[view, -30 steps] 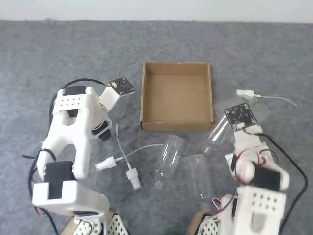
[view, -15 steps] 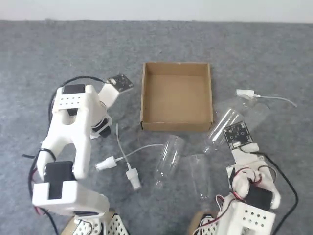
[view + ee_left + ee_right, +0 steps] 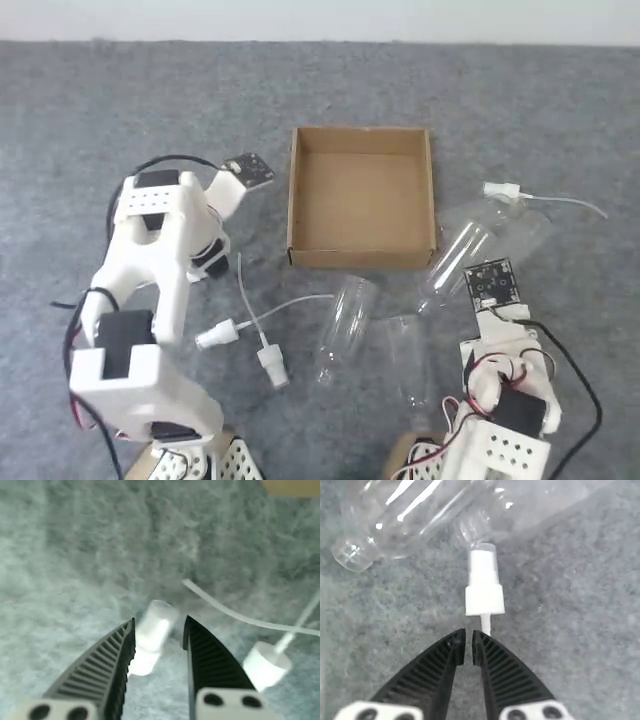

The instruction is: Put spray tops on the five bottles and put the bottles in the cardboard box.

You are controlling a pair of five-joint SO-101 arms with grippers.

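**Cardboard box** (image 3: pixel 360 258): square and open-topped, in the middle of the tabletop (image 3: pixel 90 110) toward its far edge. Nothing is in it.

**Left arm** (image 3: pixel 150 260): white, near the left edge of the tabletop, bent forward and down beside the box's left wall.

**Right arm** (image 3: pixel 505 385): folded low at the near right corner.

**Clear bottles** (image 3: pixel 345 320): lying on their sides, some between the box's near wall and the near edge, others off the box's near right corner. None are in the box. Their see-through bodies overlap, so the count is hard to make out.

**Left gripper** (image 3: pixel 159 621): released, jaws partly open and pointing down at the grey surface. A spray top (image 3: pixel 152 630) lies beyond the gap between the tips, not pinched.

**Right gripper** (image 3: pixel 468 631): jaws almost together with a thin slit between the tips, grasping nothing. The stem of a second spray top (image 3: pixel 484 592) lies just ahead of them. Its head meets a bottle neck (image 3: pixel 475 530), and I cannot tell whether it is fitted on.

**Tubed spray tops** (image 3: pixel 272 365): two lie loose beside the left arm, and another lies toward the right edge
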